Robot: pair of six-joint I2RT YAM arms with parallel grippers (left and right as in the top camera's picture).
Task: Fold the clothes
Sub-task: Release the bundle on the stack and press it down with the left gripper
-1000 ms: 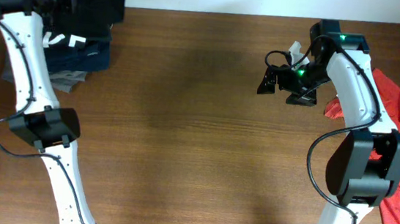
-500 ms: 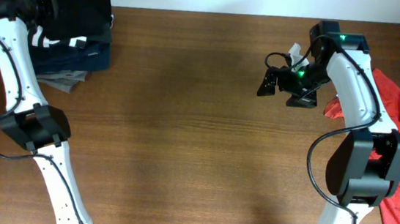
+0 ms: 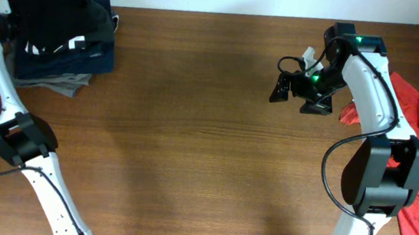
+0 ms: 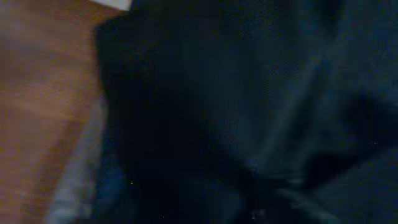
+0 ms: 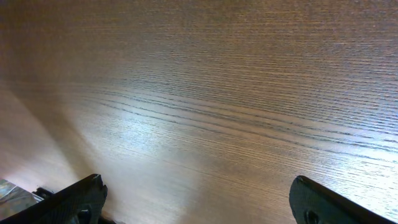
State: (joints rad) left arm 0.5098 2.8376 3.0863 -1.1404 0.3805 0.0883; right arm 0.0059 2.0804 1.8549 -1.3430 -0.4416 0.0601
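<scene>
The right gripper [image 3: 292, 87] hangs over bare wood far to the right of the clothes pile [image 3: 54, 50], its fingers [image 5: 79, 198] spread wide and holding nothing. Farther right of the pile, a red cloth [image 3: 418, 114] lies crumpled at the table [image 3: 193, 131] edge. The left gripper is hidden at the pile's left side, so I cannot tell its state. Its camera shows mostly a black garment [image 4: 249, 112], bunched atop the pile over a navy piece [image 3: 88, 61] and a grey piece [image 3: 70, 85].

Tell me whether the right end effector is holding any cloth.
No, the right end effector is open, with only bare table showing in the gap.
</scene>
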